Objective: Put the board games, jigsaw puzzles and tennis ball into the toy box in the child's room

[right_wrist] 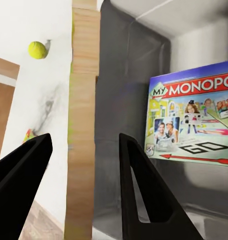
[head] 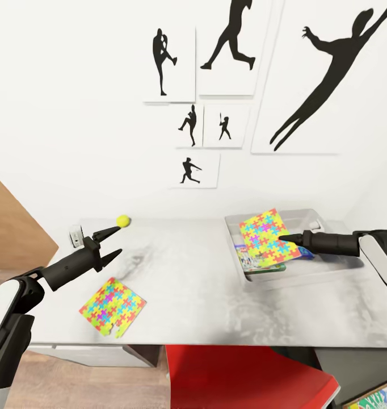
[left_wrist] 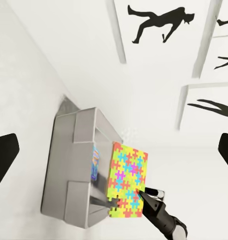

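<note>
Colourful jigsaw puzzle clenched by right hand over toy box; left hand released.

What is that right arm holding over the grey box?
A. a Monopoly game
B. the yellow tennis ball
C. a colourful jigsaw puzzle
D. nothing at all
C: the right gripper has its jaws closed on the edge of a colourful jigsaw puzzle tilted over the toy box, while the tennis ball sits on the table and the Monopoly game lies inside the box.
</note>
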Controlling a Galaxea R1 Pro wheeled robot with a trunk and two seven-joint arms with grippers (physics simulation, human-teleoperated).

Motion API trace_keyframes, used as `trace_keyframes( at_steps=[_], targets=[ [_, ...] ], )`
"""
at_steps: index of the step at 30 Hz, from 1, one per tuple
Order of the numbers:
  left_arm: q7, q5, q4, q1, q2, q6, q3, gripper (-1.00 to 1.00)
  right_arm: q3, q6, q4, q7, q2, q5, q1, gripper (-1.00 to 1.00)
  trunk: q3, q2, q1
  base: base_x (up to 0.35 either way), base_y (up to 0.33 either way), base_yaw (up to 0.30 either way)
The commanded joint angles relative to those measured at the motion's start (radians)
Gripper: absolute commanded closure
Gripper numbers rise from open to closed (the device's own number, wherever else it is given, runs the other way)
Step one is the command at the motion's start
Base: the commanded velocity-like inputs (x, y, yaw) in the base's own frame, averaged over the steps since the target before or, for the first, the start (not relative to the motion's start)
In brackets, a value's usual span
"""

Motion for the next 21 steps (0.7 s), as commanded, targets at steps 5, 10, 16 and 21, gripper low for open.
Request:
trace_keyframes(
  at_steps=[5,10,16,21],
  targets=[
    [0.01,0.012,-0.002,-0.001,0.0,0.004,0.0,-1.0,0.004,-0.091,0.06,0.007,0.004,0.002,-0.007,1.0,-0.01,-0.002,0.001,0.0,0.0,0.0],
    [0.01,0.012,-0.003,-0.002,0.0,0.004,0.0,-1.0,0.009,-0.181,0.165,0.01,0.053,0.009,-0.061,1.0,-0.018,-0.002,0.001,0.0,0.0,0.0],
    [0.011,0.012,-0.001,-0.002,0.0,0.004,0.0,-1.0,0.009,-0.189,0.177,0.01,0.057,0.018,-0.066,1.0,-0.027,-0.002,0.001,0.0,0.0,0.0],
    [0.008,0.012,-0.009,-0.003,0.0,0.004,0.0,-1.0,0.009,-0.189,0.177,0.01,0.057,0.022,-0.067,1.0,-0.035,-0.002,0.001,0.0,0.0,0.0]
  ],
)
